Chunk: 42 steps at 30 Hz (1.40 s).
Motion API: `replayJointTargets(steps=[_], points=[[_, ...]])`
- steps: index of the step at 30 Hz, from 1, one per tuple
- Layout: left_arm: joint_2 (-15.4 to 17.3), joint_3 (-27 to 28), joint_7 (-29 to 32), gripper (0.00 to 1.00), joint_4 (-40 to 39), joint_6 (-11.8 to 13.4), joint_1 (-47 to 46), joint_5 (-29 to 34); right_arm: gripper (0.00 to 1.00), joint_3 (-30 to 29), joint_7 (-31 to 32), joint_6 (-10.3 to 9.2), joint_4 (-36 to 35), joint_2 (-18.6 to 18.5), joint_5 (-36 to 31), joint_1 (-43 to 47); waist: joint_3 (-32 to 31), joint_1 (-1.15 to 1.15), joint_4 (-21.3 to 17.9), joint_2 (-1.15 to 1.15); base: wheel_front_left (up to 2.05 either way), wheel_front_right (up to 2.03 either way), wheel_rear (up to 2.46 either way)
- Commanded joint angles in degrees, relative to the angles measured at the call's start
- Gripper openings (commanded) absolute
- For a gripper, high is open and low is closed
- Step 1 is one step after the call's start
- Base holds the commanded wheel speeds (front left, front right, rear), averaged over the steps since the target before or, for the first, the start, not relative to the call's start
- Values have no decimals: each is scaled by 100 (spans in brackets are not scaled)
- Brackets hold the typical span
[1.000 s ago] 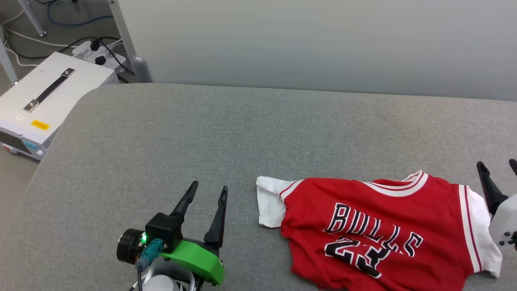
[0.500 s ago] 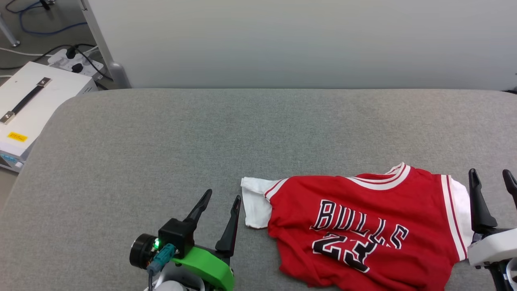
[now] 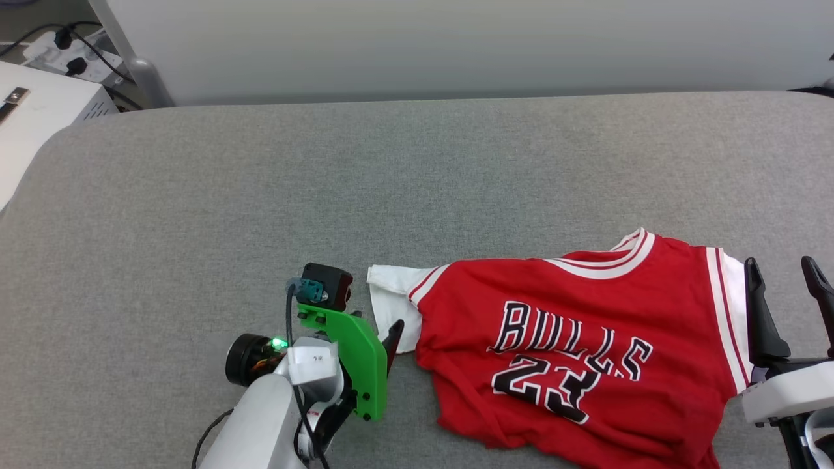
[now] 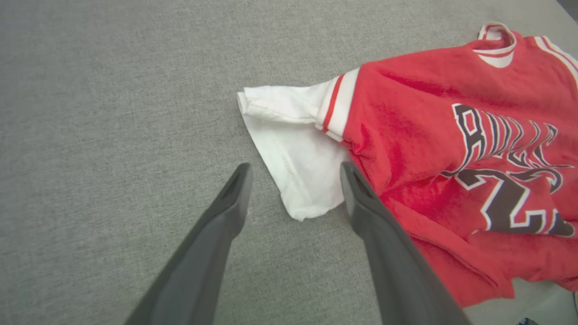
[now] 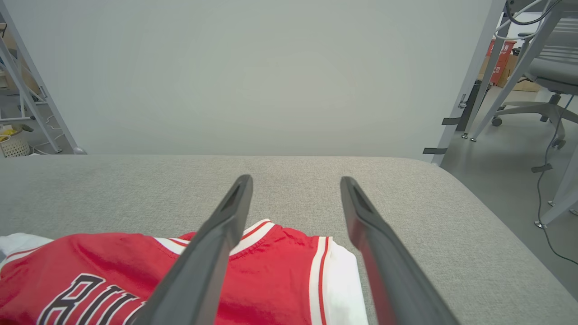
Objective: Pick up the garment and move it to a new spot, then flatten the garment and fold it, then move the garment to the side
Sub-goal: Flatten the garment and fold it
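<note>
The jersey (image 3: 573,286) is lying front up, rumpled, at the near right, its white sleeves spreading left and right.

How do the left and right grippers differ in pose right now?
The left gripper tilts down at the garment, its jaws either side of the white sleeve corner. The right gripper points level toward the wall. The left sits at one sleeve, the right beside the other sleeve. Both are open, holding nothing.
</note>
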Motion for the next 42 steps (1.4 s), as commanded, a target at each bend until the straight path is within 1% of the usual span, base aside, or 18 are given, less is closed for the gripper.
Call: replayJointTargets(steps=[1,2,5,7,8,11,15,18,19,20,22,24,26,29,33,36,39,42], points=[[-6,-1,312,100,-75,99,-76,-130,100,21,-32,-4,-7,21,-36,-28,150,0,-88,0,0,0,0],[11,-34,588,100,-142,174,-119,-114,100,43,-37,-4,-2,23,-45,-54,202,0,-114,0,0,0,0],[57,-108,1024,100,-243,320,-189,-36,100,107,-49,-4,21,13,-66,-129,331,0,-187,0,0,0,0],[74,-129,1194,100,-220,395,-195,-16,100,151,-61,-4,38,-5,-82,-174,413,0,-235,0,0,0,0],[139,-139,1280,100,-161,487,-206,59,100,185,-96,-4,71,-10,-82,-227,512,0,-297,0,0,0,0],[236,-113,1172,100,22,640,-244,198,100,205,-155,-4,135,-16,-78,-266,614,0,-349,0,0,0,0],[263,-101,1069,100,197,653,-290,205,100,244,-174,-4,173,-25,-85,-276,659,0,-350,0,0,0,0],[228,-204,1198,100,441,566,-322,145,100,273,-168,-4,192,-29,-116,-302,694,0,-346,0,0,0,0],[221,-261,1274,31,509,521,-319,135,100,281,-165,-4,189,-30,-125,-312,699,0,-348,0,0,0,0],[218,-318,1346,0,563,472,-308,129,100,288,-162,-4,189,-33,-133,-318,700,0,-350,0,0,0,0],[200,-401,1455,0,648,387,-267,83,100,297,-156,-4,193,-37,-146,-329,692,0,-352,0,0,0,0],[200,-402,1427,0,702,386,-237,60,100,303,-151,-4,212,-39,-160,-330,647,0,-351,0,0,0,0],[281,-349,1203,0,763,469,-245,127,100,299,-148,-4,248,-30,-176,-302,534,0,-326,0,0,0,0],[413,-267,795,0,752,508,-340,227,100,313,-155,-4,283,-17,-179,-268,388,0,-295,0,0,0,0],[633,-132,-41,0,691,536,-606,427,100,338,-164,-4,328,4,-172,-232,211,0,-259,0,0,0,0],[782,-41,-819,0,628,519,-881,583,100,357,-173,-4,370,23,-164,-207,101,0,-236,0,0,0,0],[914,58,-1758,0,538,462,-1180,712,100,367,-192,-4,412,49,-163,-177,33,0,-214,0,0,0,0],[995,192,-2700,0,416,489,-1389,805,100,366,-221,-4,453,67,-160,-141,-16,0,-185,0,0,0,0]])
